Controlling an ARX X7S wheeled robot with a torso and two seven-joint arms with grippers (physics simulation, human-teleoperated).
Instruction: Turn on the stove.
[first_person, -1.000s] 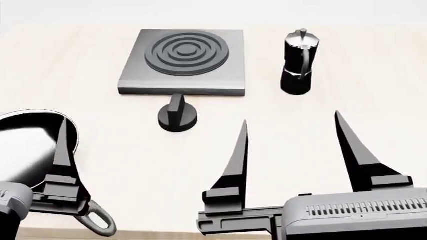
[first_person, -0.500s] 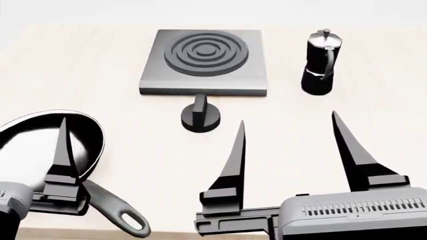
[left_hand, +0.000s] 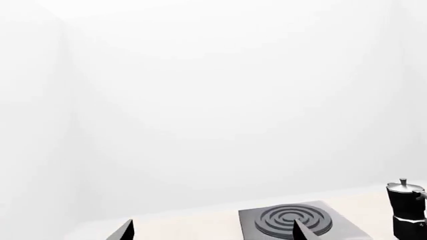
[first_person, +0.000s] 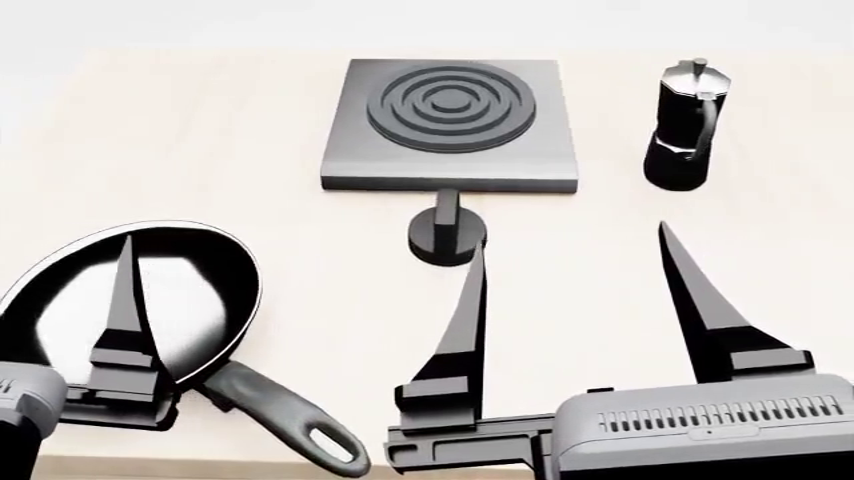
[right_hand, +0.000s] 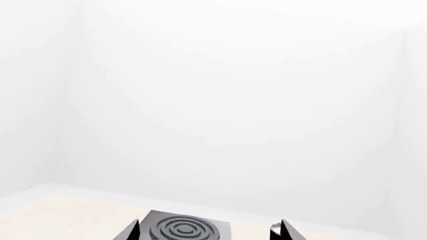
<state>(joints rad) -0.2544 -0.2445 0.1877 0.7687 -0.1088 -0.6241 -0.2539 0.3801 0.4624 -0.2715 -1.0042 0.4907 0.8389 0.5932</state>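
Stove, flat grey metal slab with dark ringed burner (first_person: 451, 120), upper centre of head view; black ridged round knob (first_person: 447, 232) just below it. Right gripper (first_person: 574, 255) spread wide, empty, lower right. Left gripper (first_person: 130, 300): one finger visible, state unclear. Wrist views: stove (left_hand: 297, 222) (right_hand: 181, 229) at bottom edge.

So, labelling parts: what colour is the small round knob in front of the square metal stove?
Black small round knob, clearest in head view.

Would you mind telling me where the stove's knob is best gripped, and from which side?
Grip the knob by its upright ridge, coming down from above with the open right hand closing across the ridge's flat sides. The low round base offers little purchase.
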